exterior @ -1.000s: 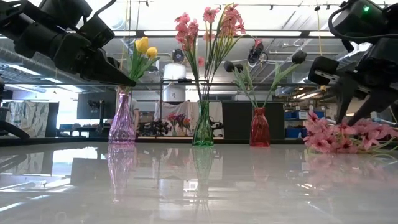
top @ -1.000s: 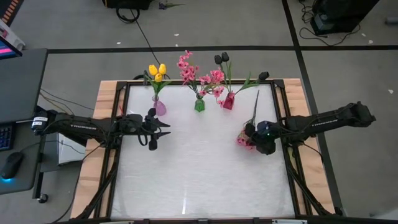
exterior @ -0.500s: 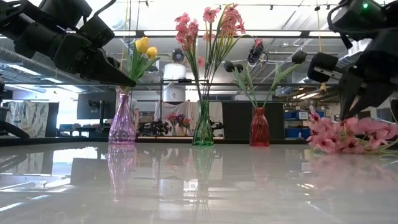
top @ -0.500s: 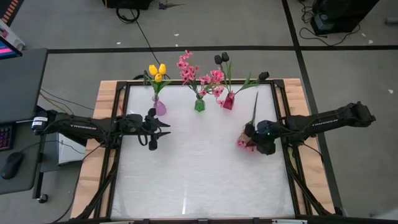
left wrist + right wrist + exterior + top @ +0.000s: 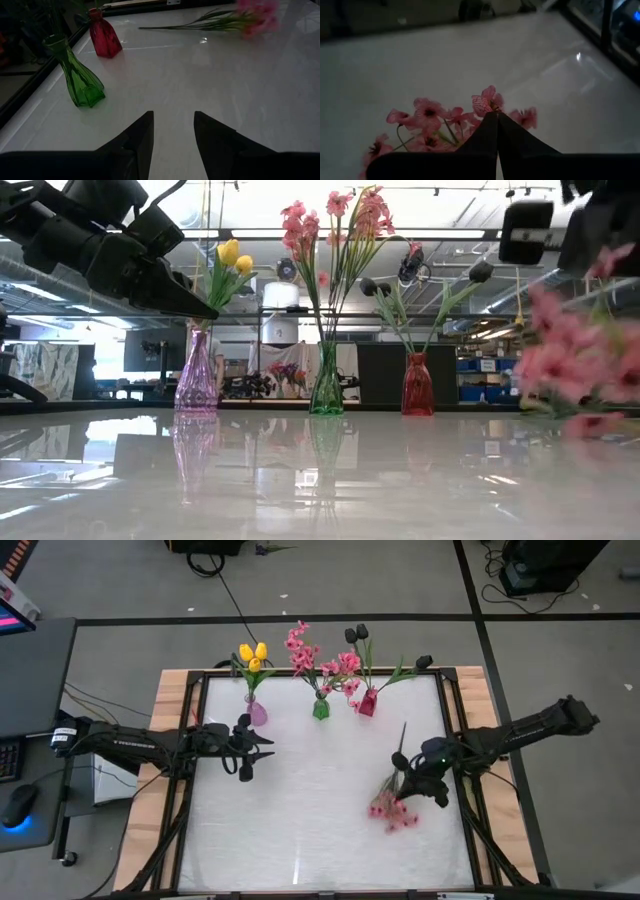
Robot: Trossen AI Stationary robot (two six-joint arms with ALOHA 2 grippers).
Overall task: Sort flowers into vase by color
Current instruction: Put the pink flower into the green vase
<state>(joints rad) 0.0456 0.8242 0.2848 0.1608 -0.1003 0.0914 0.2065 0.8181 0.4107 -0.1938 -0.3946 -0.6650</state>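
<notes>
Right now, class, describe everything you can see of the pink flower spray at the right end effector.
The pink flower spray is an artificial-looking cluster of small pink blossoms with darker veined petals on thin green stalks, joined to one long dark stem that runs toward the far edge. It sits over the right side of the white table, slanted, blossoms pointing toward the near edge. The right end effector is shut on its stem just behind the blossoms. In the low view the blossoms seem lifted clear of the tabletop, apart from the vases.

In the low view the pink spray [image 5: 585, 365] is a blur cut off by the frame edge; the right gripper [image 5: 590, 225] is cropped.
</notes>
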